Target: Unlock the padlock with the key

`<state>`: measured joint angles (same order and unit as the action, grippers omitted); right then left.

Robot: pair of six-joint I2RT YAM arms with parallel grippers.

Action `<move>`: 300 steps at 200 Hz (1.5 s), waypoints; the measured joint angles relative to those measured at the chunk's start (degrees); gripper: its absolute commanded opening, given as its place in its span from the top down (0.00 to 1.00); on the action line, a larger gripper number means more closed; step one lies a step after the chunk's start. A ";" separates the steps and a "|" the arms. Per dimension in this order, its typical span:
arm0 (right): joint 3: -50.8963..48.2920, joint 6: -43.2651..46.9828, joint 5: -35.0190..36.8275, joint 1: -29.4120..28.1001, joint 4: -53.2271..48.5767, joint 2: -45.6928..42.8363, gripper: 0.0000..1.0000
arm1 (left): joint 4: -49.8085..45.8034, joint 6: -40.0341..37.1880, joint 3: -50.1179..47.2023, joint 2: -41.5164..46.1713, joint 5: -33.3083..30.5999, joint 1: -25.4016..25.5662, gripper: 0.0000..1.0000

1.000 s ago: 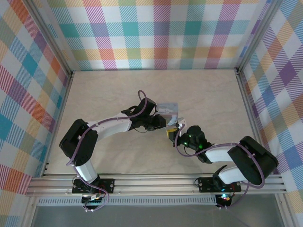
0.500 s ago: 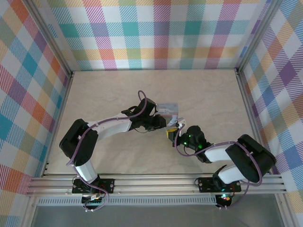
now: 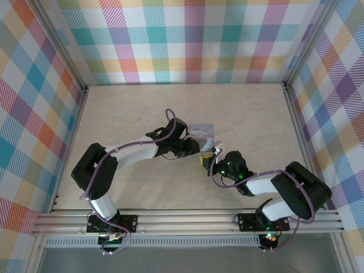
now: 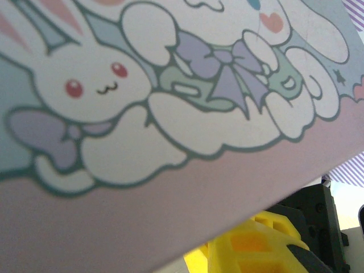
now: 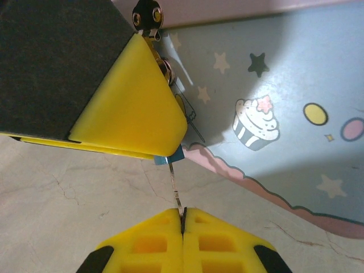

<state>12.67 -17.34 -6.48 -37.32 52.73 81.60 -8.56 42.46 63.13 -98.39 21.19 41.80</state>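
Note:
The padlock (image 5: 172,157) is a tiny blue piece peeking out from under a yellow finger (image 5: 133,108) of my left gripper (image 3: 200,151), which is shut on it beside the tin's riveted hasp (image 5: 147,16). The key (image 5: 177,190) is a thin metal blade running from the padlock's underside down into my right gripper (image 5: 182,219), which is shut on its lower end. In the top view my right gripper (image 3: 207,161) sits just in front of the left one. The padlock's metal loop is hidden.
A pale blue cartoon-printed tin box (image 3: 202,131) lies right behind both grippers; its bunny lid (image 4: 170,85) looms close in the left wrist view and its cupcake-printed side (image 5: 284,85) shows in the right wrist view. Checked walls (image 3: 187,40) enclose the beige table (image 3: 125,108).
The right arm's elbow has shifted slightly to the left. Both grippers, the key and the padlock stay where they were.

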 measured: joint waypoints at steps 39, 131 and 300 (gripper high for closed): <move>-0.26 -0.02 0.00 0.24 0.39 0.00 0.99 | 0.00 0.00 -0.04 0.00 0.02 -0.07 0.87; -0.35 -0.13 -1.86 0.50 1.22 0.46 0.99 | 0.37 0.22 -0.09 0.00 0.85 -0.24 0.88; -0.85 -0.63 -3.15 2.08 2.34 -0.79 0.99 | 0.76 0.15 -0.11 0.00 4.37 -2.01 0.88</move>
<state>11.81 -17.98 -9.63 -35.24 55.07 80.82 -7.79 42.61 63.02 -98.39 25.56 39.79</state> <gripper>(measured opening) 0.053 0.229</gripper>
